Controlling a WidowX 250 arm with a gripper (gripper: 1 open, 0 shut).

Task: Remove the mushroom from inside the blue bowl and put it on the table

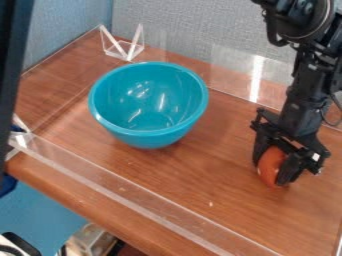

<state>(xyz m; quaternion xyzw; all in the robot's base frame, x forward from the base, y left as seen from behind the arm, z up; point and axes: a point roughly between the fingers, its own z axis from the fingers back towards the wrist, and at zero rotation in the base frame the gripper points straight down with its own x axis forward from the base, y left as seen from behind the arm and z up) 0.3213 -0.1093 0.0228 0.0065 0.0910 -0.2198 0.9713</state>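
The end effector (pixel 282 168) points down at the desk (pixel 201 160), its fingers closed around the mushroom (pixel 277 167). The blue bowl (pixel 148 103) sits well apart to its left.

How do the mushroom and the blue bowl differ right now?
The mushroom is small and reddish-orange; the blue bowl is wide, deep and turquoise. The mushroom sits between the gripper's fingers at the right, down at the table; the bowl stands free at centre-left, with nothing inside. Both are over the wooden tabletop.
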